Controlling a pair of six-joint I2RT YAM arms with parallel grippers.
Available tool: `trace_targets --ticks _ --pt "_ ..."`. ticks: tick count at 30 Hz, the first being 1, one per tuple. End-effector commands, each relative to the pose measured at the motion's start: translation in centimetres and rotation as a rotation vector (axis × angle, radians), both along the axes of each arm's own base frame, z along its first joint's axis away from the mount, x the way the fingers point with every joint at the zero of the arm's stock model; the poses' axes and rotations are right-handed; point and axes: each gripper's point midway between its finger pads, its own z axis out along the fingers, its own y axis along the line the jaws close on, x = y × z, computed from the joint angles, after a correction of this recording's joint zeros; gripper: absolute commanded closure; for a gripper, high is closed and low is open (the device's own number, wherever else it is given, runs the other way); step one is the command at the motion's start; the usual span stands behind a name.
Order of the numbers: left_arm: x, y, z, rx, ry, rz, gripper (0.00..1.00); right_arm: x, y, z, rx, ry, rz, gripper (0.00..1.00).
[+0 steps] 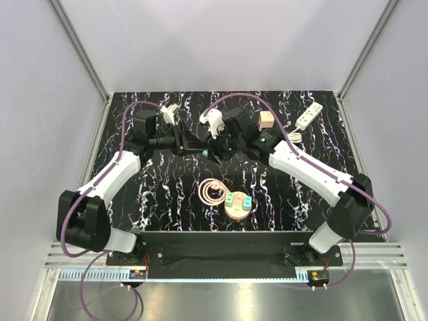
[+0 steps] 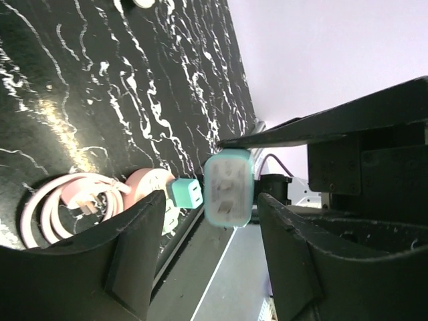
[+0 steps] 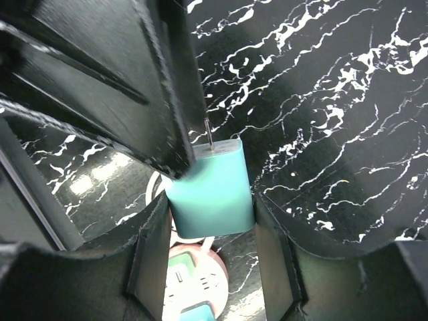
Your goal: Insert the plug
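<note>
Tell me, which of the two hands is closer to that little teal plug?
Right. The right hand grips the teal plug between its fingers. The left hand, open, faces the plug's prongs from the opposite side, with gaps showing on both sides.

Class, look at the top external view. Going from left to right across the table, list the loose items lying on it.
Coiled pink cable → round pink socket hub → peach cube → white power strip. The held teal plug overlaps the cable's span, so it is left out.
</note>
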Motion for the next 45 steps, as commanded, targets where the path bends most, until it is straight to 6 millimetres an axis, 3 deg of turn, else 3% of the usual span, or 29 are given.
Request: trace_targets --ticks 1,4,5,9,11,12,14,19,20,21,23,24,27,33,35,36,38,39,40,43,44,45 --pt "-0.7 -1.1 1.4 -0.054 -0.039 -0.063 0.39 -0.7 1.0 3.3 0.093 -0.059 0.017 1.00" --pt "-1.3 -1.8 1.0 -0.055 -0.025 -0.089 0.42 -1.0 1.2 3.5 0.097 -0.062 0.026 1.00" --pt "-1.5 -1.9 0.6 -0.056 -0.014 -0.095 0.52 -1.1 1.2 3.7 0.099 -0.064 0.028 1.00" --pt "-1.8 -2.3 0.7 -0.101 0.000 -0.104 0.81 -1.5 1.2 3.7 0.108 -0.051 0.030 0.99" --pt "-2.1 -2.4 0.7 -0.121 0.009 -0.120 0.90 -1.6 1.2 3.7 0.112 -0.045 0.024 0.83" --pt "-2.0 -2.5 1.0 -0.137 0.009 -0.121 1.00 -1.6 1.2 3.5 0.118 -0.031 0.016 0.74" --pt "-2.1 -2.6 1.1 -0.157 0.021 -0.122 1.00 -2.1 1.5 3.1 0.126 0.012 0.015 0.50" --pt "-2.5 -2.5 1.4 -0.170 0.006 -0.139 1.00 -3.0 1.3 3.2 0.179 0.084 -0.034 0.35" --pt "-2.7 -2.5 1.2 -0.157 0.005 -0.143 1.00 -3.2 1.2 3.2 0.190 0.103 -0.053 0.22" --pt "-2.8 -2.3 1.2 -0.148 0.004 -0.144 1.00 -3.5 0.9 2.4 0.183 0.117 -0.057 0.19" --pt "-2.8 -1.9 1.2 -0.105 -0.009 -0.133 1.00 -3.8 0.3 2.8 0.206 0.114 -0.081 0.14" --pt "-2.5 -1.6 1.7 -0.096 -0.026 -0.116 1.00 -4.1 0.0 2.3 0.202 0.124 -0.088 0.13" --pt "-2.3 -1.3 3.6 -0.108 -0.072 -0.097 1.00 -5.2 -0.8 3.3 0.243 0.132 -0.096 0.10" --pt "-2.5 -1.0 8.1 -0.169 -0.220 -0.081 1.00 -7.0 -2.1 6.1 0.388 0.200 -0.129 0.07" --pt "-2.8 -1.0 10.1 -0.224 -0.266 -0.075 1.00 -7.6 -2.4 8.3 0.492 0.212 -0.130 0.08" --pt "-2.8 -1.0 10.6 -0.241 -0.268 -0.064 1.00 -8.0 -2.5 7.9 0.510 0.228 -0.127 0.09" --pt "-1.6 -0.9 11.8 -0.285 -0.254 0.012 1.00 -8.7 -2.6 10.5 0.622 0.212 -0.094 0.11" --pt "-1.5 -1.2 12.6 -0.309 -0.263 0.017 1.00 -8.7 -2.8 10.2 0.643 0.222 -0.099 0.12" --pt "-1.2 -1.4 13.6 -0.339 -0.297 0.015 1.00 -8.8 -3.2 11.3 0.699 0.233 -0.108 0.16" --pt "-1.2 -1.9 15.2 -0.387 -0.303 0.019 1.00 -7.6 -4.3 13.1 0.828 0.247 -0.125 0.28" --pt "-1.4 -1.9 15.7 -0.398 -0.322 0.022 1.00 -7.9 -4.2 15.0 0.911 0.257 -0.084 0.32" --pt "-1.7 -2.1 15.8 -0.405 -0.332 0.016 1.00 -7.6 -4.7 15.1 0.946 0.267 -0.091 0.32"
